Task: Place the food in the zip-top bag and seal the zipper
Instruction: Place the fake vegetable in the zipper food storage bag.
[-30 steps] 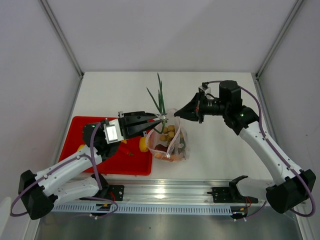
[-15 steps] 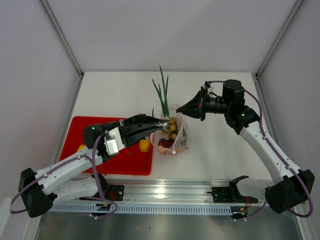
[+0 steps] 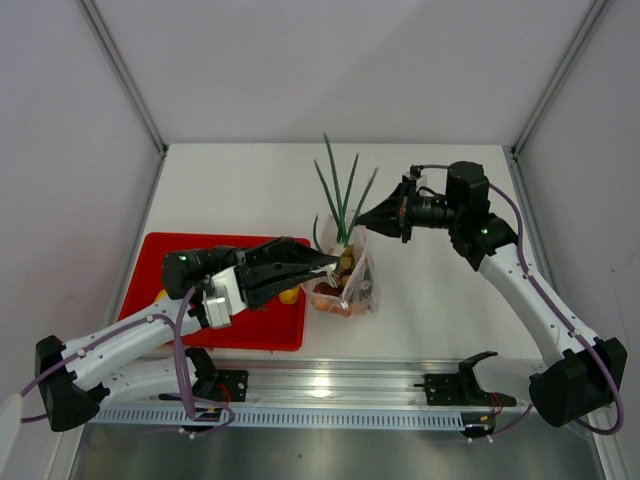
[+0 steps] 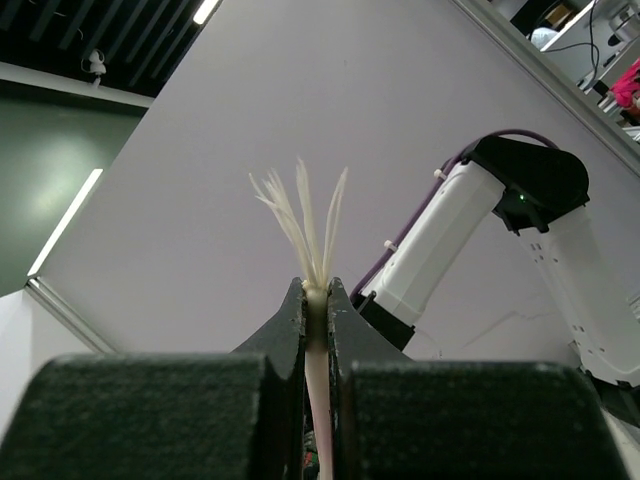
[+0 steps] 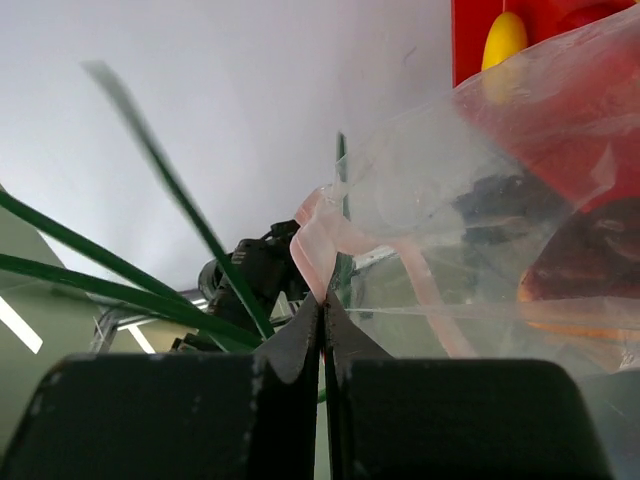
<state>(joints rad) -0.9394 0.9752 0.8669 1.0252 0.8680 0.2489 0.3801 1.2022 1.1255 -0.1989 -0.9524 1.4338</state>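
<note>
in the centre of the top view the clear crinkly plastic zip-top bag (image 3: 352,288) sits on the white table (image 3: 250,190), just right of the red rectangular tray (image 3: 150,270), with small tan balls (image 3: 346,263) inside. the left gripper (image 3: 325,262) has its jaws pressed tight on the pale root end of the long green stalks (image 3: 340,195), whose leaves stand above the bag's mouth. the right gripper (image 3: 366,222), at centre right, is pinched closed on the thin pink-red zipper strip (image 5: 316,245) at the bag's upper edge. a yellow lemon (image 3: 290,295) lies at the tray's right edge.

The bag (image 3: 358,290) stands just right of the tray (image 3: 145,270), with stalks (image 3: 342,200) at its mouth.
</note>
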